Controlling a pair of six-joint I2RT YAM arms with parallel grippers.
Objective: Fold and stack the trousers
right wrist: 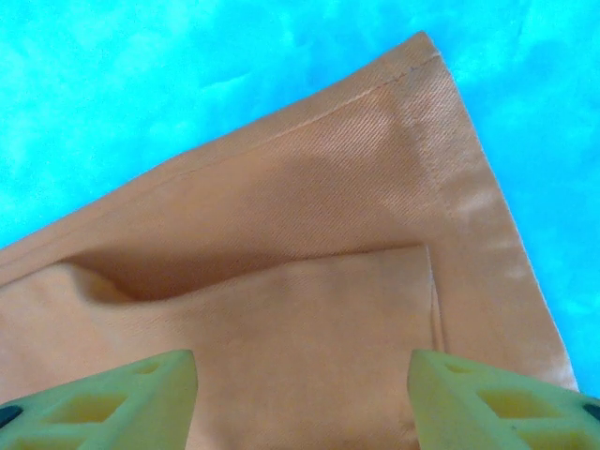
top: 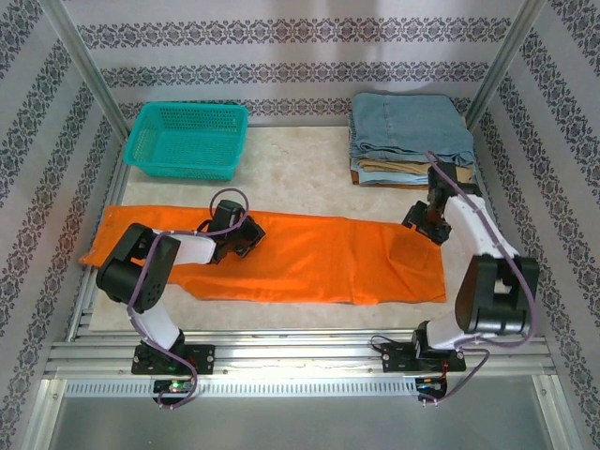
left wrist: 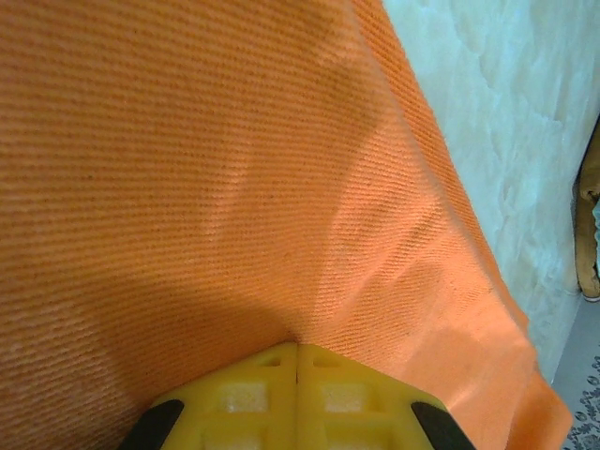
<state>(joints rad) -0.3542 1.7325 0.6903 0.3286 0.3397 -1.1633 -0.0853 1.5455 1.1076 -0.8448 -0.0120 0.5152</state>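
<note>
- The bright orange trousers (top: 319,258) lie flat, stretched left to right across the near half of the pale worktop (top: 300,169), one end reaching its left edge.
- The left gripper (top: 246,240) rests on the left part of the trousers, near their far edge. In the left wrist view its yellow fingers (left wrist: 337,394) are pressed together at the tips, with creases in the orange cloth (left wrist: 234,187) running into the seam between them: closed in a pinch on the fabric.
- The right gripper (top: 420,225) hangs over the right end of the trousers, near their far corner.
- In the right wrist view the right gripper (right wrist: 302,375) stands with jaws wide apart above a stitched patch pocket (right wrist: 309,328), beside a hemmed corner of the cloth, holding nothing.
- A teal basket (top: 187,141) sits at the far left of the worktop.
- At the far right a folded light blue denim pair (top: 412,127) lies stacked on a folded tan pair (top: 394,174).
</note>
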